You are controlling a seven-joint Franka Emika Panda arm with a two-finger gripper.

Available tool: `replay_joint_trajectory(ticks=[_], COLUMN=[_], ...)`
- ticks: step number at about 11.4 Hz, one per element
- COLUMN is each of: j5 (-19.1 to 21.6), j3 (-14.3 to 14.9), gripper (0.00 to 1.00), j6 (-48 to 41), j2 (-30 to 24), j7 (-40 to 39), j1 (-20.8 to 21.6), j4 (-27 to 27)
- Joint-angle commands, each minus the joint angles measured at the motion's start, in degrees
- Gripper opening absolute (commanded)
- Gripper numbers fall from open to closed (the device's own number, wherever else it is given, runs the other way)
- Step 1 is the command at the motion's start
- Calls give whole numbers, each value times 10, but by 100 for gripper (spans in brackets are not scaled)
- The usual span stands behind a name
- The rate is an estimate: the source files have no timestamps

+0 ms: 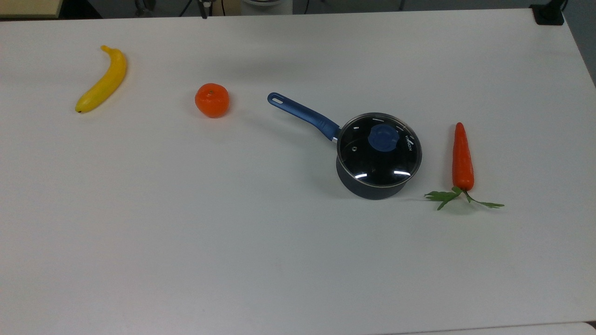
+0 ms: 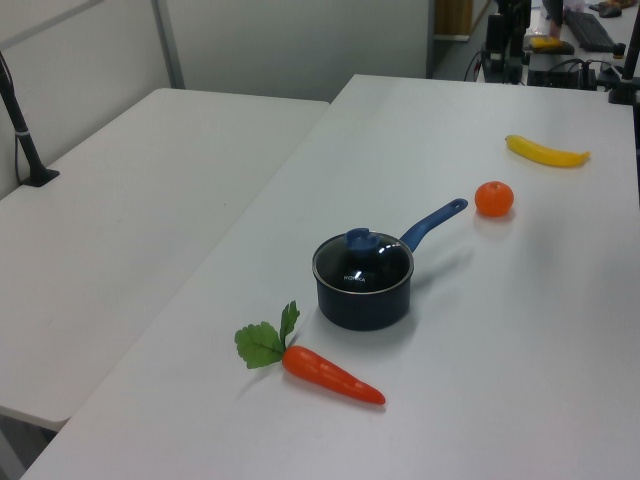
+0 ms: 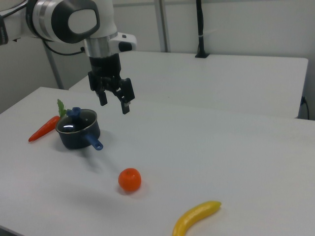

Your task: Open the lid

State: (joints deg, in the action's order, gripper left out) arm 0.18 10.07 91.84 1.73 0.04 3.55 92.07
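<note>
The lid [image 1: 379,150] is a round glass disc with a metal rim and a blue knob [image 1: 383,137]. It rests flat and closed on the dark saucepan [image 1: 370,186], whose long blue handle [image 1: 302,113] points to the top view's upper left. Lid and knob also show in the left view [image 2: 362,262] and the right view [image 3: 76,119]. In the right view my gripper [image 3: 114,104] hangs open in the air, above and to the right of the saucepan, holding nothing and touching nothing.
On the white table [image 1: 233,232] lie a carrot [image 1: 462,158] with green leaves beside the saucepan, an orange [image 1: 212,99] off the handle's end, and a banana [image 1: 103,80] farther out. A second table [image 2: 120,220] stands alongside.
</note>
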Motion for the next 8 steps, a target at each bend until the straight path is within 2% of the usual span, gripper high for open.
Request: replay_joint_trajectory(ticks=[1,3,8], j5=[5,26,35], j3=[1,2,2], gripper=[100,100,100], j6=[1,1,35], j2=[11,16,46], j7=[43,68,145], j1=[29,53,133], j4=[-15,-20,-22])
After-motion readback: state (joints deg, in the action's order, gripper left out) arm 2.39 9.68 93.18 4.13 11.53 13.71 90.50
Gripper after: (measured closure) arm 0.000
